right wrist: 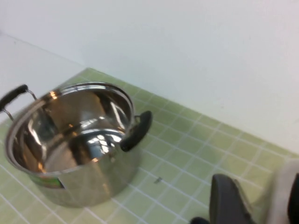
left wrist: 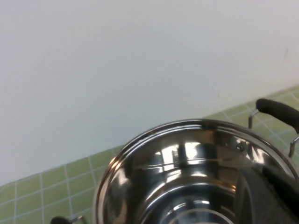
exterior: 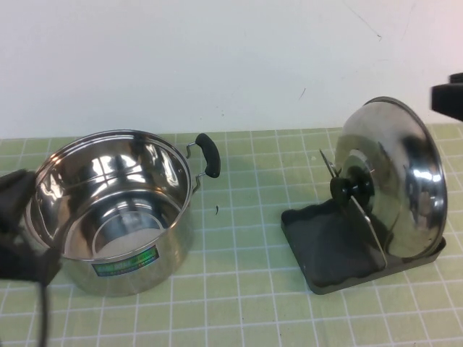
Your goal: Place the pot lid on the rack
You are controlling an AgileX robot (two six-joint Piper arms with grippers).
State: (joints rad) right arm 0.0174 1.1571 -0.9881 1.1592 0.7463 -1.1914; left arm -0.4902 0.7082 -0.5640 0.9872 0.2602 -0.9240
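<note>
The shiny pot lid (exterior: 396, 170) stands on edge in the dark grey rack (exterior: 323, 249), leaning against its wire loops, with its black knob (exterior: 351, 189) facing left. My right gripper (exterior: 450, 97) is up at the right edge, above the lid and clear of it. In the right wrist view my right gripper (right wrist: 259, 198) is open with nothing between its fingers (right wrist: 227, 200). My left gripper (exterior: 18, 231) is at the left edge, beside the steel pot (exterior: 108, 210); part of it shows dark in the left wrist view (left wrist: 266, 196).
The open pot with black handles and a green label stands at the left of the green tiled mat (exterior: 246, 238). It also shows in the left wrist view (left wrist: 187, 163) and the right wrist view (right wrist: 70, 140). A white wall (exterior: 217, 58) runs along the back.
</note>
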